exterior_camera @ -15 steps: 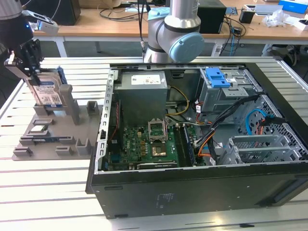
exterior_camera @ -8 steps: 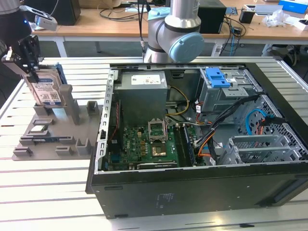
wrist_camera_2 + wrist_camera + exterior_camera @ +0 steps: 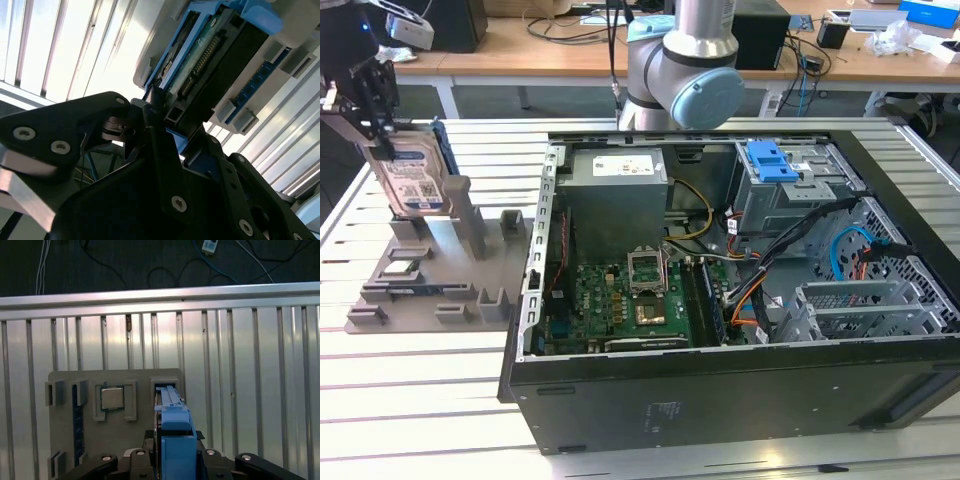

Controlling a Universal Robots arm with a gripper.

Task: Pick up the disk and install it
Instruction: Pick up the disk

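Disk [image 3: 415,175] stands on edge at the grey fixture [image 3: 470,260], exterior view's left, well apart from the PC case [image 3: 720,400]; tool [image 3: 383,135] clenched on its top edge; lift straight up w/o tilt, so the blue bracket [image 3: 175,440] doesn't snag the slot.

Table: slatted silver metal bench [image 3: 420,400], its slats running from the exterior view's left to its right.
Exterior view's left: grey plastic parts fixture [image 3: 460,282] lying flat on the slats.
Exterior view's right: open black desktop computer case [image 3: 720,400] on its side, just beside the fixture.
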